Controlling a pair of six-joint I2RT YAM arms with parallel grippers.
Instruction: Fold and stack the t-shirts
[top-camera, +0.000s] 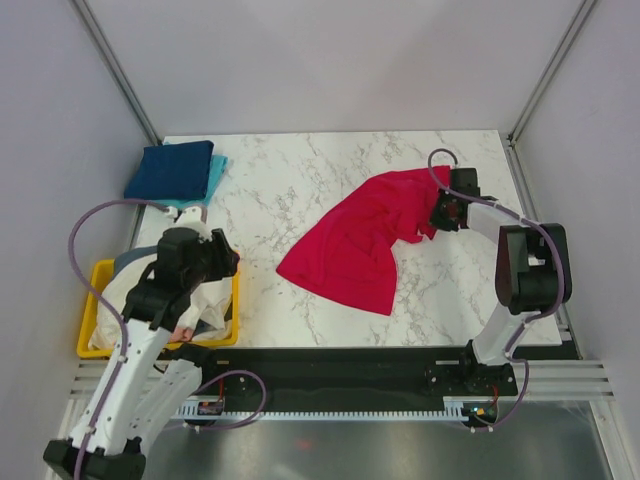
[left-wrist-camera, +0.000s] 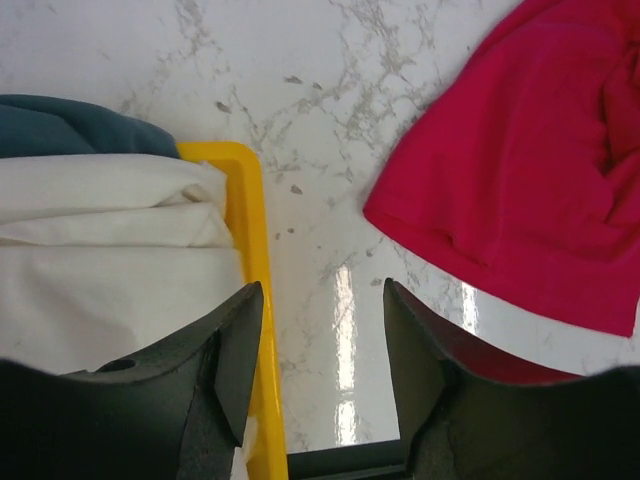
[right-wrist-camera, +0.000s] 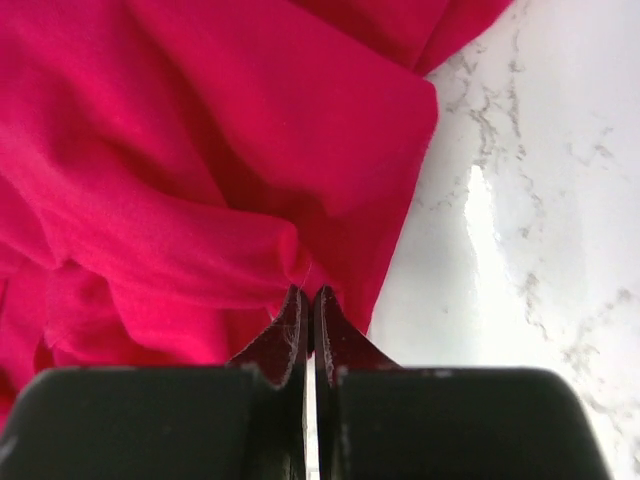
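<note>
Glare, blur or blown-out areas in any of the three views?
Top external: even light, soft shadows, no glare on the marble table; red t-shirt folds readable. Left wrist: bright glare streaks on the table beside the yellow tray; white t-shirt folds readable. Right wrist: one glare streak on the table beside the red t-shirt; right gripper, close to the lens, dark and featureless.

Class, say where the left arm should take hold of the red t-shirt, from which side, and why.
Grip the red t-shirt at its near-left corner, coming from the left. That corner lies flat and free, pointing towards the open left gripper, while the right gripper pinches a fold at the opposite side.
</note>
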